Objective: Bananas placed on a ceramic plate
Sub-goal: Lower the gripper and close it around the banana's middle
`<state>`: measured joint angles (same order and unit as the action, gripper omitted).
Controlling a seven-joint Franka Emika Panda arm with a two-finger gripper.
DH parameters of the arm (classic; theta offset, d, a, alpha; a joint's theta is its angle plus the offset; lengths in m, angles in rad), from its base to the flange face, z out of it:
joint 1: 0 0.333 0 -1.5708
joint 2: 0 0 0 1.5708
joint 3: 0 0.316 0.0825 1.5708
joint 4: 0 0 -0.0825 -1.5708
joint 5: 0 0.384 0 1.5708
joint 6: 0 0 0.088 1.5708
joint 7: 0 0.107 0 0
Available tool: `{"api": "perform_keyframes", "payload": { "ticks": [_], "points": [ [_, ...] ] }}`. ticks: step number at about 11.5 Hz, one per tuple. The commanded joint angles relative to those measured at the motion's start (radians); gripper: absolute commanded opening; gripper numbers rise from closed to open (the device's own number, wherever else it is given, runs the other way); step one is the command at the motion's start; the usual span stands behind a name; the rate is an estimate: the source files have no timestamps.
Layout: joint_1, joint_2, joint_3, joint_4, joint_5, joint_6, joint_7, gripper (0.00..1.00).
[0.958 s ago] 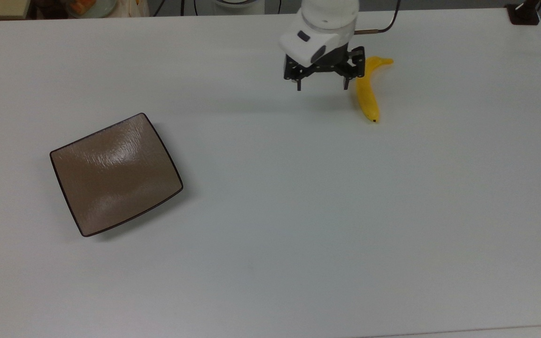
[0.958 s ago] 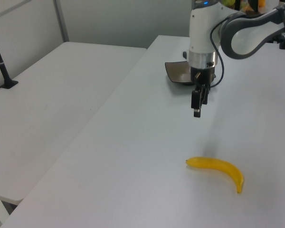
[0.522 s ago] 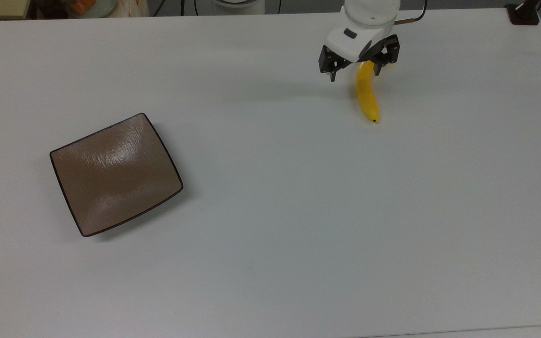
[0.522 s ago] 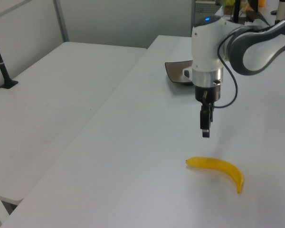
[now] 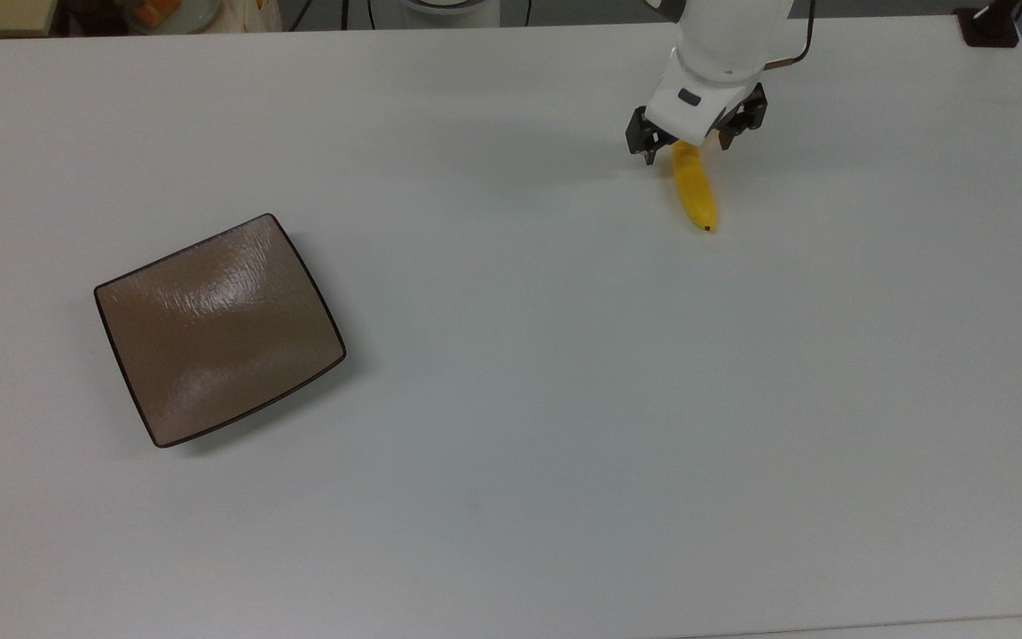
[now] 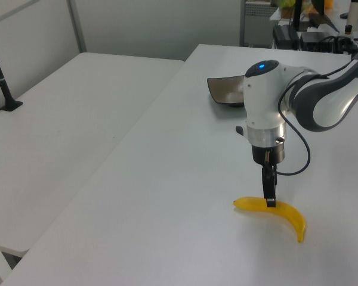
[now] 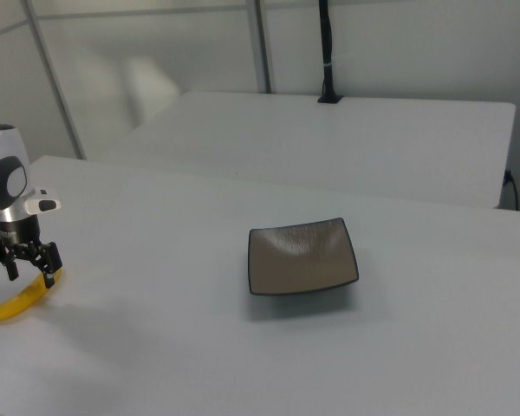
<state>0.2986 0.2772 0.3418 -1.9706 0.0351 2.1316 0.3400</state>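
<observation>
Two white tables (image 7: 347, 130); spread gripper (image 5: 687, 149) straddles banana (image 5: 695, 195), gripping nothing.

Banana (image 5: 695, 191) lies well apart from plate (image 5: 218, 328), top view's right.

A white table (image 5: 511, 497) fills the foreground. Beside it stands a second white table (image 6: 65, 137), a black post (image 7: 327, 52) clamped at its far edge. Pale wall panels (image 7: 399, 48) stand behind.
</observation>
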Motion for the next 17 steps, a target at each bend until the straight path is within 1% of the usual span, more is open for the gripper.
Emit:
{"api": "perform_keyframes", "payload": {
  "ticks": [1,2,3,4,5,6,10,11,12,15,16,17],
  "points": [
    [0.02,0.02,-0.004,-0.025,-0.003,0.021,0.005,1.0],
    [0.02,0.037,-0.004,-0.025,-0.006,0.022,0.004,1.0],
    [0.019,0.049,-0.006,-0.025,-0.03,0.022,0.004,0.85],
    [0.016,0.056,-0.006,-0.024,-0.062,0.024,0.005,0.52],
    [0.014,0.056,-0.006,-0.022,-0.076,0.024,0.004,0.2],
    [0.014,0.054,-0.006,-0.018,-0.087,0.024,0.004,0.07],
    [0.008,0.025,-0.006,-0.001,-0.087,0.011,0.005,0.07],
    [-0.002,0.014,-0.007,0.009,-0.087,0.007,0.005,0.08],
    [-0.021,-0.007,-0.009,0.018,-0.087,0.005,0.004,0.11],
    [-0.065,-0.052,-0.014,0.074,-0.087,-0.079,-0.013,0.11],
    [-0.076,-0.056,-0.021,0.093,-0.087,-0.087,-0.028,0.11],
    [-0.087,-0.067,-0.045,0.117,-0.087,-0.114,-0.074,0.11]
  ]
}}
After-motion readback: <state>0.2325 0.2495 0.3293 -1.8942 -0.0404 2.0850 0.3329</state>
